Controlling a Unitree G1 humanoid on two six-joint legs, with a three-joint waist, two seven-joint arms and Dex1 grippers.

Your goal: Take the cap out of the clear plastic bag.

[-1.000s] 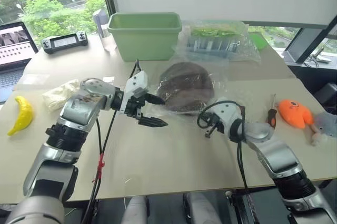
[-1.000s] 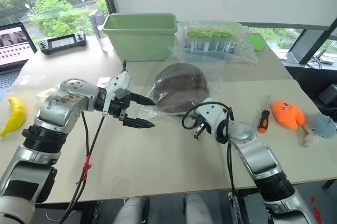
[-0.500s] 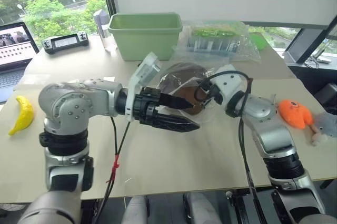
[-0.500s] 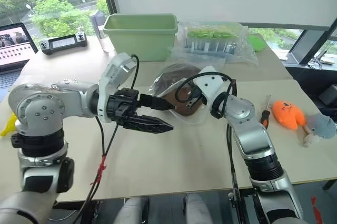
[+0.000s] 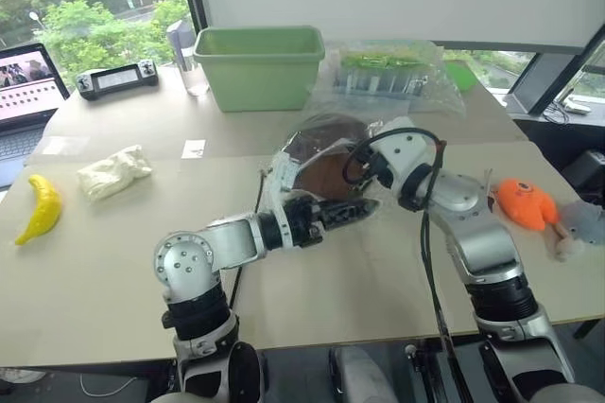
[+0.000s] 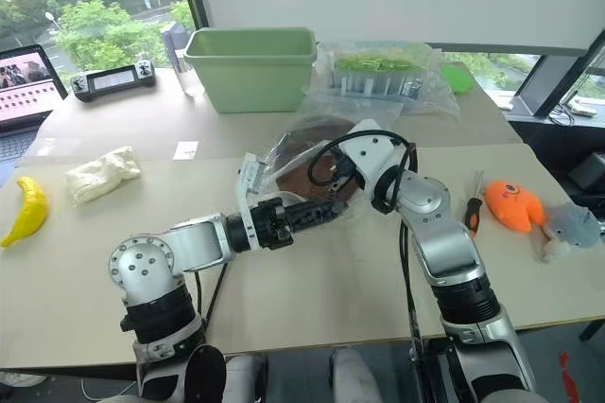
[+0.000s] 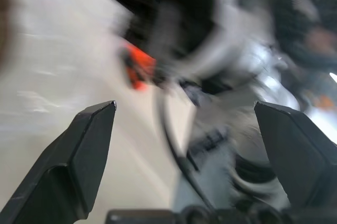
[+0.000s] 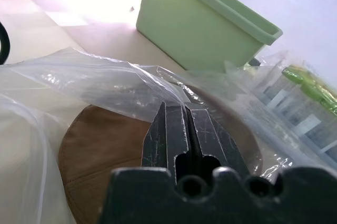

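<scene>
The dark brown cap [image 5: 321, 152] lies inside the clear plastic bag [image 8: 79, 71] at the table's middle, in front of the green bin. My right gripper [image 8: 181, 105] is shut on the bag's film and holds its near edge up off the table; the cap's brown dome [image 8: 105, 140] shows just beyond its fingers. My left gripper [image 5: 364, 207] is open wide and points to the right, well above the table. It sits just below the right gripper [image 6: 326, 171], at the raised edge of the bag. The left wrist view is blurred around the open fingers [image 7: 79, 150].
A green bin [image 5: 260, 62] and a clear bag of green and blue things [image 5: 397, 72] stand behind. On the left lie a banana [image 5: 40, 206], an off-white cloth bundle [image 5: 113, 171], a laptop [image 5: 24, 81] and a controller [image 5: 118, 77]. A screwdriver [image 6: 473, 214] and an orange toy [image 5: 529, 202] lie right.
My right gripper lifted the bag's near edge off the table and has since held still. My left arm swung up and to the right, rolling its wrist, up to the bag.
</scene>
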